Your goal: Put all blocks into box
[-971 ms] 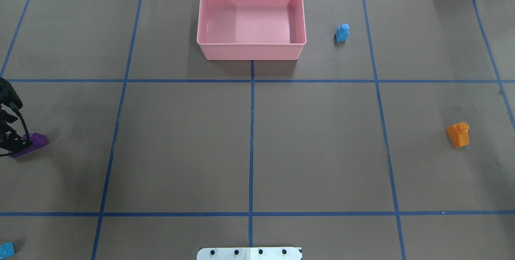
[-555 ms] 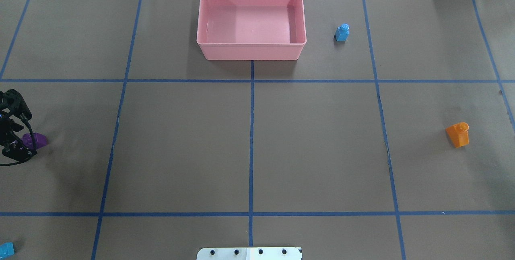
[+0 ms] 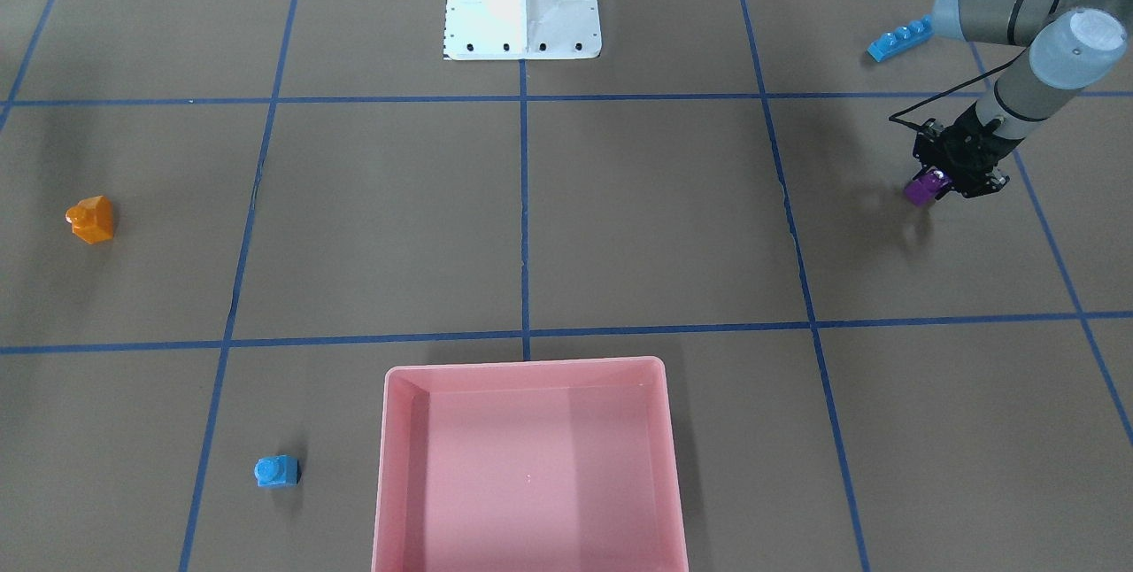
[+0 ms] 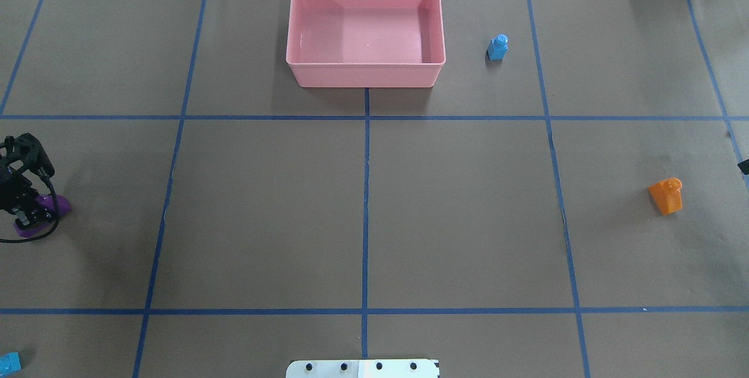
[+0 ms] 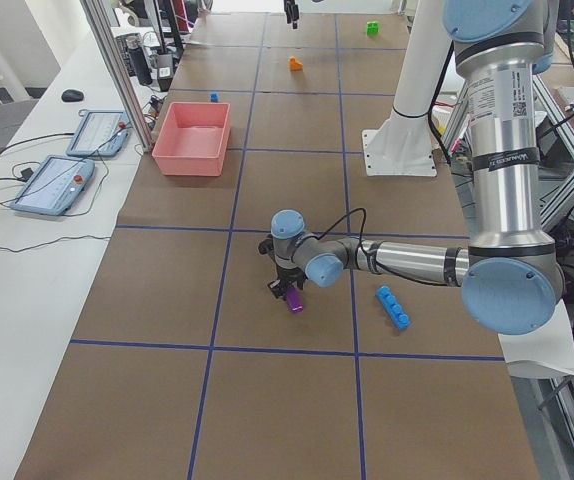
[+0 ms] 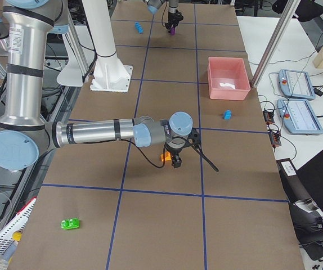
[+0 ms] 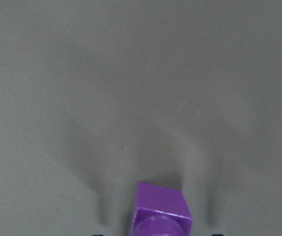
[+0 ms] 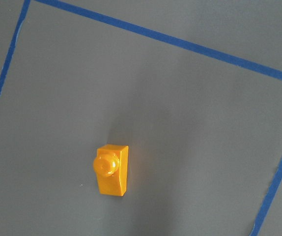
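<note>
My left gripper (image 3: 938, 182) is closing around the purple sloped block (image 3: 921, 192), which is still on the paper. It also shows in the overhead view (image 4: 29, 215) and the block in the left wrist view (image 7: 160, 209). The right gripper (image 6: 175, 161) hangs over the orange sloped block (image 8: 111, 169); I cannot tell whether it is open or shut. The pink box (image 4: 366, 76) stands empty at the far middle. The tiny blue block (image 4: 498, 47) stands to its right. The long blue block (image 3: 898, 39) and the green block (image 6: 70, 223) lie on the paper.
The white robot base (image 3: 522, 1) stands at the near middle edge. Blue tape lines divide the brown paper into squares. Tablets (image 5: 72, 160) lie on a side bench beyond the box.
The left gripper has come a little further into view with the purple block, which has turned and is still on the paper. A dark bit of the right arm now shows at the overhead view's right edge.
</note>
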Tool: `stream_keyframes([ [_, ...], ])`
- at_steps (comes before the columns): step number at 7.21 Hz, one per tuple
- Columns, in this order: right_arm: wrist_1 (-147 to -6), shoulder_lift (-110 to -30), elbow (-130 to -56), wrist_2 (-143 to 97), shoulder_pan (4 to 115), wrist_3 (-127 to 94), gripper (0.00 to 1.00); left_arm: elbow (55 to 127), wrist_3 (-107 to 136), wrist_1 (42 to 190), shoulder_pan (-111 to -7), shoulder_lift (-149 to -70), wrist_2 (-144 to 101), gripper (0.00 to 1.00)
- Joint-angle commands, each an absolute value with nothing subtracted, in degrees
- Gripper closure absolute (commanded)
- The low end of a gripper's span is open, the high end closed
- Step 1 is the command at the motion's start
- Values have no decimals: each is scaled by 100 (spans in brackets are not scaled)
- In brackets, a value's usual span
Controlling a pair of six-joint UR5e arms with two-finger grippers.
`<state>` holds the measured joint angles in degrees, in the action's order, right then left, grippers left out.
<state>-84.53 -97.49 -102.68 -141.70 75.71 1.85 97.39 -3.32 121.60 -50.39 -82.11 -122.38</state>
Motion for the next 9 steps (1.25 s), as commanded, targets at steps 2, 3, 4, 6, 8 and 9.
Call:
stream_keyframes([
  [2,-8385,-9390,-9847,-14168,7173,-313,0,10195,701,11017,-5193,-9390,-12261,100],
  [3,-8272,-9335,-9739,-14064,6885,-525,0,10195,1269,10639,-5281,-9961,-12261,100],
  [4,-8149,-9334,-9669,-13871,6751,-553,0,10091,1910,10391,-5265,-10602,-12261,100],
  [6,-8008,-9150,-9528,-13503,6304,-1131,0,9671,2380,9234,-5265,-12060,-12226,100],
  [8,-7779,-9132,-9361,-13377,6048,-1369,0,8524,3492,9193,-5238,-13448,-12225,100],
  [9,-7778,-9045,-9317,-13377,5960,-1519,0,7794,3811,9193,-5169,-14187,-12217,100],
])
